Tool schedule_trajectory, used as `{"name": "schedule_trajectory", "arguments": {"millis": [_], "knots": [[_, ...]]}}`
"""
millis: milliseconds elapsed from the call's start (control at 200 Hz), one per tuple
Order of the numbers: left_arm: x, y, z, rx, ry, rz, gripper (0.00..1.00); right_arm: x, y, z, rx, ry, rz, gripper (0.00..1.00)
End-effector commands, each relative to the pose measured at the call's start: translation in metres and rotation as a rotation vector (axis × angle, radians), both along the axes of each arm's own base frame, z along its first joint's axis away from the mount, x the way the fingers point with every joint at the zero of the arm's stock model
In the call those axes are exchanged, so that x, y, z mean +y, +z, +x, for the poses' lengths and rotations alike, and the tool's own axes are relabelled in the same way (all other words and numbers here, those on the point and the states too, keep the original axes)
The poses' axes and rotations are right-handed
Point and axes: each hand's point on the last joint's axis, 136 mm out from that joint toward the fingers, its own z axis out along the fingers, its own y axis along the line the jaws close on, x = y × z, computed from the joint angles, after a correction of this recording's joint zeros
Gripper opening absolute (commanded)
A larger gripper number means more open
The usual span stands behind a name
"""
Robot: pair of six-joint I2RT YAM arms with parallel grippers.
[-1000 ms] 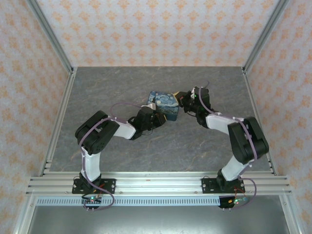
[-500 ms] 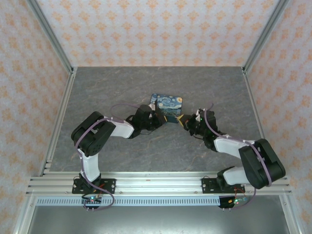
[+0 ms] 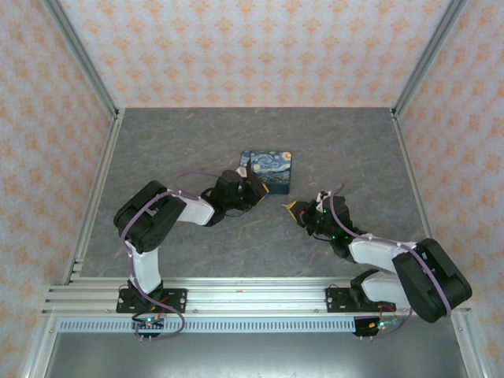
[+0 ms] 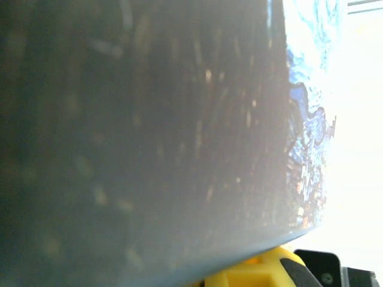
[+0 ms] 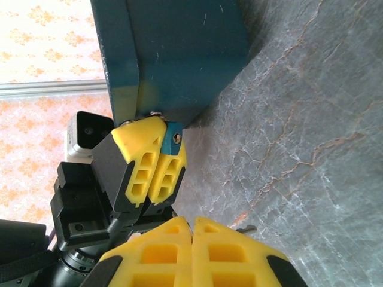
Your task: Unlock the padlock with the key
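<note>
A blue box (image 3: 268,169) printed with a starry-night painting lies on the grey table. The small blue padlock (image 5: 173,136) sits at the box's lower corner, and my left gripper (image 5: 157,133) is shut on it with its yellow fingers. In the top view the left gripper (image 3: 256,187) is at the box's near-left edge. In the left wrist view the box's side (image 4: 149,119) is pressed close, with one yellow finger (image 4: 266,272) below it. My right gripper (image 3: 295,209) is shut and stands apart from the box. A dark tip of the key (image 5: 246,228) pokes out beside its fingers (image 5: 233,251).
The marbled grey table (image 3: 181,142) has patterned walls at the back and both sides. An aluminium rail (image 3: 252,298) with both arm bases runs along the near edge. Open tabletop lies behind and to the left of the box.
My right gripper has drawn back from the box's right end, toward the near right. The box has settled flatter on the table. The left gripper stays at the padlock.
</note>
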Motion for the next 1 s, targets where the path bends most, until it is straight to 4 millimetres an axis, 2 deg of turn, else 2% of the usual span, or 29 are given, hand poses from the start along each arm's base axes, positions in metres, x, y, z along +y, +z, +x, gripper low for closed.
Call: {"name": "schedule_trajectory", "arguments": {"millis": [0,215,480,686,991], "knots": [[0.005,0.024,0.010,-0.024,0.059,-0.083,0.00,0.003,0.006,0.009,-0.045,-0.019,0.016,0.00],[0.001,0.034,0.009,-0.008,0.054,-0.117,0.00,0.012,0.003,0.019,-0.052,-0.014,0.047,0.00],[0.003,0.050,0.001,-0.018,0.004,-0.045,0.00,0.025,-0.003,0.028,-0.058,-0.003,0.066,0.00],[0.001,0.047,-0.001,-0.008,-0.004,-0.050,0.00,0.029,-0.004,0.030,-0.057,-0.023,0.112,0.00],[-0.001,0.043,-0.002,-0.010,-0.007,-0.049,0.00,0.025,0.011,0.029,-0.072,-0.047,0.119,0.00]]}}
